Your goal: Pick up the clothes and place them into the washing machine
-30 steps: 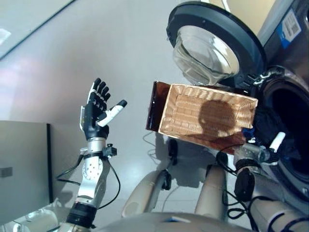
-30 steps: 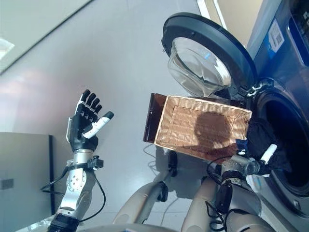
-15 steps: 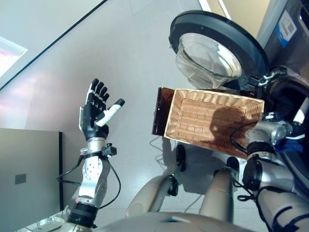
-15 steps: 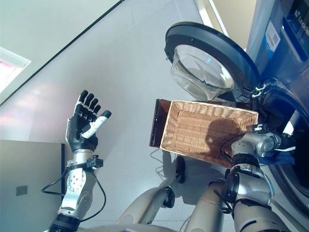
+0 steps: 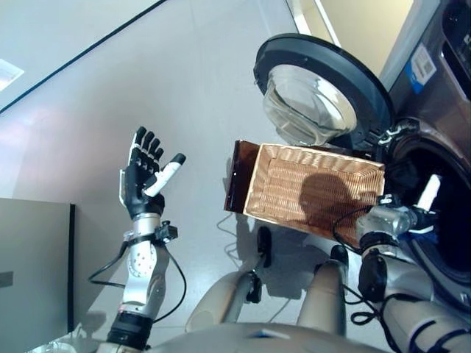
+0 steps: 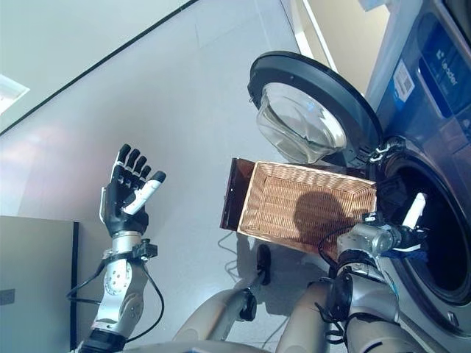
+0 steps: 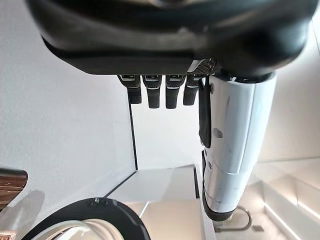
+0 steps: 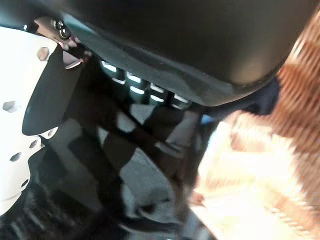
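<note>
Two hands in play: the left hand (image 5: 144, 179) is raised over the floor (image 5: 110, 95) with fingers spread, holding nothing. The right hand (image 6: 409, 222) sits at the washing machine (image 6: 434, 110) opening, beside the wicker basket (image 5: 313, 191), its white thumb sticking up. Dark striped clothes (image 8: 135, 165) lie just past that hand.

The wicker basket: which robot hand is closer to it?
Right. The right hand is at the basket's end by the washing machine; the left hand is raised well off to its other side.
</note>
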Controlling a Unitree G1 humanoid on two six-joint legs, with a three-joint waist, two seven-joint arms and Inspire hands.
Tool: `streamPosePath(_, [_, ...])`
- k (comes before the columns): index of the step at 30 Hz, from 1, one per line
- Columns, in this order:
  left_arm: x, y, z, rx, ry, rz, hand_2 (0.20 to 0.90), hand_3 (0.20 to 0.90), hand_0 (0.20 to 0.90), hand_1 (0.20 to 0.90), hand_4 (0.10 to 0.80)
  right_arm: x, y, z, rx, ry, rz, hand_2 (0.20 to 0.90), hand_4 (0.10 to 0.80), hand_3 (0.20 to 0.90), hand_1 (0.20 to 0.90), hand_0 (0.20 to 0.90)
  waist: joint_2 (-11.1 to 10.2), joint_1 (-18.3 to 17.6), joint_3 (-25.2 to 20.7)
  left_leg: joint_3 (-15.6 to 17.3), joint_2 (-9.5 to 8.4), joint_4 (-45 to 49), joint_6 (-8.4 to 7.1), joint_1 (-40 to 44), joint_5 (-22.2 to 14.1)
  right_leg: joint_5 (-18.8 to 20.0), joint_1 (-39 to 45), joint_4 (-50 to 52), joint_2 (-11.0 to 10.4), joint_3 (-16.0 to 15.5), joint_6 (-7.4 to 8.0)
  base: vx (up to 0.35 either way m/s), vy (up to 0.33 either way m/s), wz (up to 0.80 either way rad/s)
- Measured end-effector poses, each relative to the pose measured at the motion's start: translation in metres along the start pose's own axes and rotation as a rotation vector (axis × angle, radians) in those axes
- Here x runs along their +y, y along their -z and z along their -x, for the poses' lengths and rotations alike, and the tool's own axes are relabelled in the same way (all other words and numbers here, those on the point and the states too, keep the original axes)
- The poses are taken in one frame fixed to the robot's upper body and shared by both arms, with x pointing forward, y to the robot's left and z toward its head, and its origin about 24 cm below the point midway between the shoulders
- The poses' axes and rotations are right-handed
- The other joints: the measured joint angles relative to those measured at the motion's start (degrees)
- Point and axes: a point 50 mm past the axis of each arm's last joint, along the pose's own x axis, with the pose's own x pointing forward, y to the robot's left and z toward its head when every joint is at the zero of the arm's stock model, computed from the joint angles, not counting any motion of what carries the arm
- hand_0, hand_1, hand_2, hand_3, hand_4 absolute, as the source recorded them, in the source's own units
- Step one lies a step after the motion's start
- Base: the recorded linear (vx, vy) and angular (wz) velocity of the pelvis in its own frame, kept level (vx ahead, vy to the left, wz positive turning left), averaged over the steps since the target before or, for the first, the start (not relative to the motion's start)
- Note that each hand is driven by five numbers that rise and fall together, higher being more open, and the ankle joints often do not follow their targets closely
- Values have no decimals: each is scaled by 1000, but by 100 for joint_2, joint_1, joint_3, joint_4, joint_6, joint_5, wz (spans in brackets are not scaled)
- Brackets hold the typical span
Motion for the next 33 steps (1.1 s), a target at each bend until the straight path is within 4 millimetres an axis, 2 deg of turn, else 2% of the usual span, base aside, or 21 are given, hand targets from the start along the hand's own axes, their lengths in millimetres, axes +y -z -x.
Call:
streamPosePath(5, [2,3,2,12,-19,9,900,900,900,900,800,-31,24,10,87,21,82,900,800,900,900,900,-148,4,-120,-54,47,16,-20,50,-51,-3,137,-75,31,-123,-49,56,-55,3])
streamPosePath(8, [4,7,6,30,-29,15,900,900,900,900,800,-69,38,19,143,74,140,900,800,900,900,900,-328,-24,-175,-215,109,32,-61,277,-108,-5,524,-247,49,-274,-84,68,-42,9])
streamPosePath(14, [12,17,10,77,-63,7,900,900,900,900,800,-122,56,38,253,149,234,900,800,900,900,900,-623,-105,-231,-354,167,32,-72,618,-191,14,1110,-556,80,-534,-96,81,-15,8])
streamPosePath(16, [16,19,11,86,-76,2,900,900,900,900,800,-134,59,43,276,170,259,900,800,900,900,900,-755,-91,-292,-365,178,32,-67,656,-210,43,1205,-645,79,-593,-94,64,-5,3])
streamPosePath(20, [26,19,13,92,-113,-15,900,900,900,900,800,-147,61,48,302,182,279,900,800,900,900,900,-963,-126,-331,-385,172,34,-35,815,-272,94,1433,-843,83,-623,-76,55,29,-2])
streamPosePath(23, [31,19,13,92,-131,-25,900,900,900,900,800,-154,64,53,316,188,281,900,800,900,900,900,-1047,-236,-299,-359,133,64,16,985,-298,181,1642,-919,42,-671,14,2,92,-3])
streamPosePath(26, [39,16,13,84,-159,-45,900,900,900,900,800,-153,72,59,344,158,299,900,800,900,900,900,-1143,-210,-168,-75,112,151,85,1229,-454,255,1716,-818,-86,-819,-31,-59,35,-46])
streamPosePath(27, [40,16,13,85,-162,-46,900,900,900,900,800,-150,74,60,350,146,300,900,800,900,900,900,-1133,-250,-159,-71,118,155,79,1230,-462,252,1730,-840,-76,-800,-37,12,-24,-26])
streamPosePath(29, [38,16,11,80,-159,-43,900,900,900,900,800,-151,76,62,359,150,304,900,800,900,900,900,-1104,-288,-94,-95,175,152,65,1233,-445,238,1721,-802,56,-758,-75,56,-41,-6])
streamPosePath(30, [38,15,10,75,-158,-44,900,900,900,900,800,-151,78,64,366,149,306,900,800,900,900,900,-1082,-303,11,-144,275,151,56,1235,-441,181,1695,-772,252,-711,-148,74,-69,-4])
streamPosePath(33, [40,16,14,87,-165,-46,900,900,900,900,800,-155,77,64,365,165,321,900,800,900,900,900,-1007,-287,86,-218,504,39,-98,1179,-457,150,1625,-762,606,-639,-349,46,-34,-7])
